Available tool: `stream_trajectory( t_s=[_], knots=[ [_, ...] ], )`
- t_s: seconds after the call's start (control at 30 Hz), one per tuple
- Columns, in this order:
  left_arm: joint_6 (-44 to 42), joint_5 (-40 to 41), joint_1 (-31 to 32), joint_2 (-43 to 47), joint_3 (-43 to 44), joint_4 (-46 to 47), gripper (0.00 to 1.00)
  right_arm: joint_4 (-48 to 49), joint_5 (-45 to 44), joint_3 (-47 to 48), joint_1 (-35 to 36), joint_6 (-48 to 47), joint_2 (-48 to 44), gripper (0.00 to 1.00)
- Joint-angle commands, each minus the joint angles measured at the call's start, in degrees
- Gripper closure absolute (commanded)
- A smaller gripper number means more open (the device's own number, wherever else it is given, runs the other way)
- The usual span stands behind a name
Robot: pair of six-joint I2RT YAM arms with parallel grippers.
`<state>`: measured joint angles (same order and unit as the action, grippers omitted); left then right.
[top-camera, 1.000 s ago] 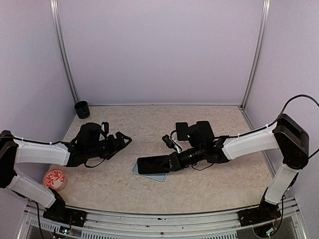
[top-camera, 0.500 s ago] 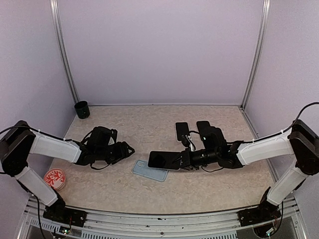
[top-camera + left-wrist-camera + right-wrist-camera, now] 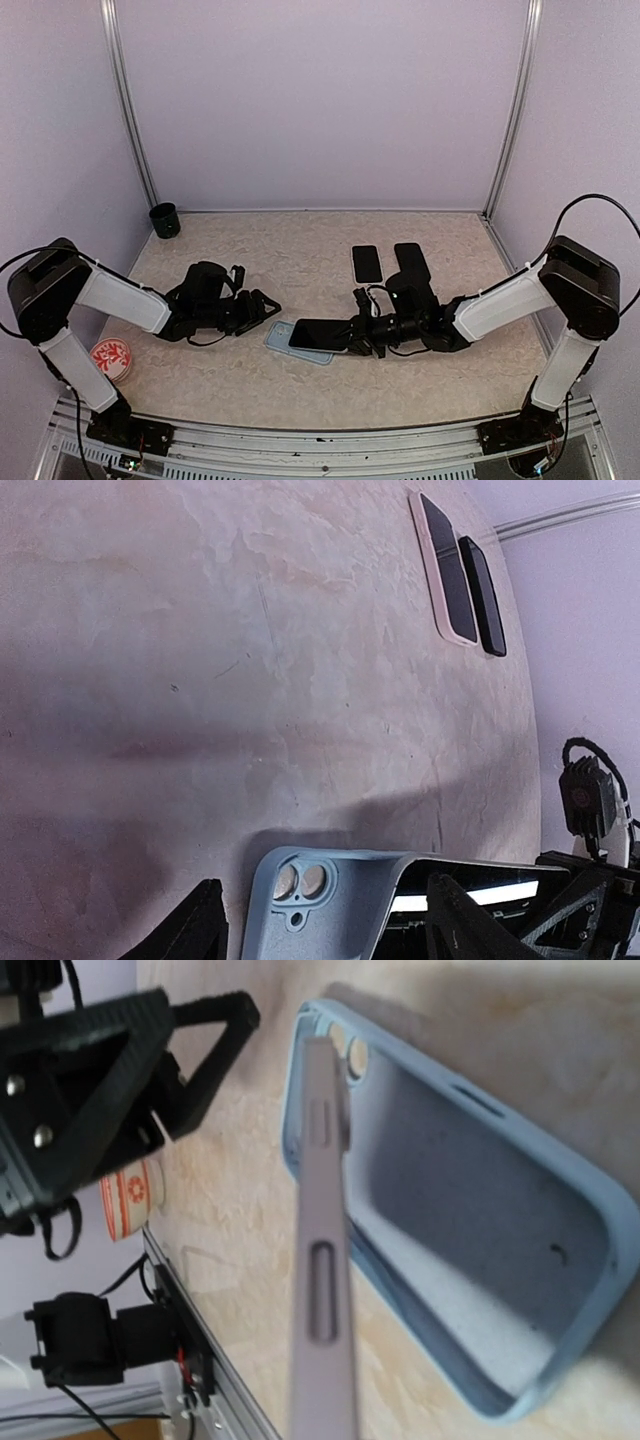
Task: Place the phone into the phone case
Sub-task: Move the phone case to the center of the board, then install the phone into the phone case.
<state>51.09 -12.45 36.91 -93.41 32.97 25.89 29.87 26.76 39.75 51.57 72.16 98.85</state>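
the right pincer [image 3: 352, 335] is clamped on the phone [image 3: 318, 334] at its right end and holds it low over the light blue phone case [image 3: 283, 337], which lies open side up on the desk [image 3: 300, 260], just in front of the middle. in the right wrist view the phone [image 3: 322, 1260] is seen edge-on, above the case's [image 3: 450, 1260] near long wall and camera cutouts and not yet seated inside. the left pincer [image 3: 268, 308] has its fingers [image 3: 195, 930] spread apart at the case's camera end [image 3: 320, 900]; whether they touch the case cannot be told. 2 other phones [image 3: 366, 263] lie side by side farther back on the desk. a black cup [image 3: 165, 220] stands in the far left corner, and a red and white dish [image 3: 110, 360] sits at the near left edge.
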Motion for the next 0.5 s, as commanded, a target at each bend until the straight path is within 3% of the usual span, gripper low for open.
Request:
stream_trajectory(
  t_s=[0.0, 0.47],
  knots=[
    [1.6, -4.1, 0.4, -1.2, -2.5, 7.8, 0.34, 6.0, -0.3, 2.8, 1.3, 4.1, 2.6, 1.0],
    [1.4, -6.0, 1.2, -2.3, -4.1, 12.6, 0.33, 10.1, 0.2, 3.2, 1.9, 10.1, 7.6, 1.0]
  ],
)
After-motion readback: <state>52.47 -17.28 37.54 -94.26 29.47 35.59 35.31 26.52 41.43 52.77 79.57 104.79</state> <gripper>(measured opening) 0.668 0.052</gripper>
